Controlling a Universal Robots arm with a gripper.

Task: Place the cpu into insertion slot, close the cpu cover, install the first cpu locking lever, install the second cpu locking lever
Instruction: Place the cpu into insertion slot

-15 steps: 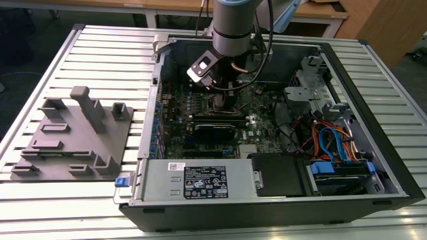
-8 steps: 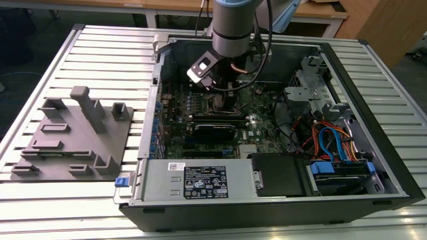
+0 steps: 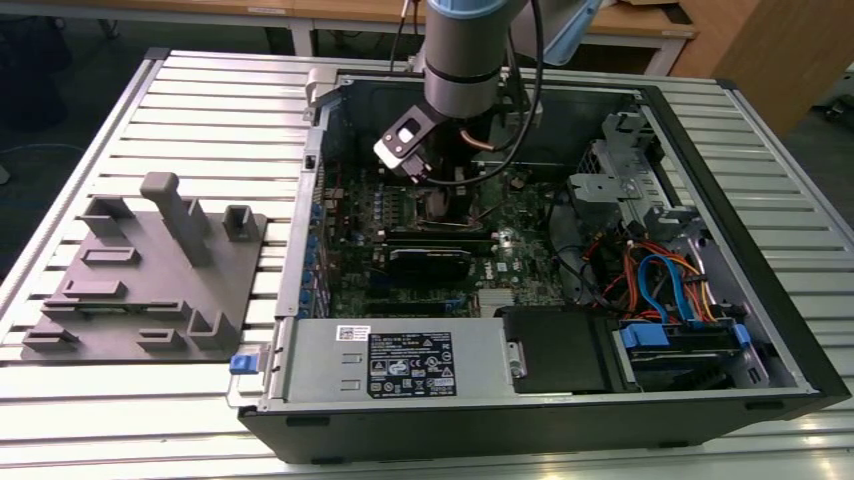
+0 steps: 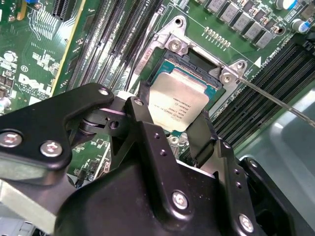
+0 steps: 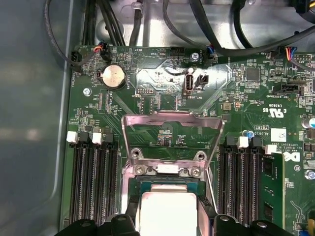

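The small flat square silver-grey cpu point(image 4: 178, 105), judged light, stiff but fragile, is clamped by opposite edges in the black claw point(image 4: 171, 112), low in the dark, silver-rimmed square insertion slot point(image 4: 197, 58), whose thin silver window-frame cpu cover point(image 5: 172, 119) is stood open.

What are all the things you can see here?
slatted metal table: one, silver, under everything
open metal computer case: one, black, on the table
plastic block tray: one, grey, exterior view's left
motherboard: one, green, inside the case
square metal-rimmed insertion slot: one, dark, on the motherboard
flat square cpu: one, pale silver, at the slot
metal-frame cpu cover: one, silver, raised open beside the slot
robot arm: one, grey, reaching into the case
gripper: one, black, at the cpu
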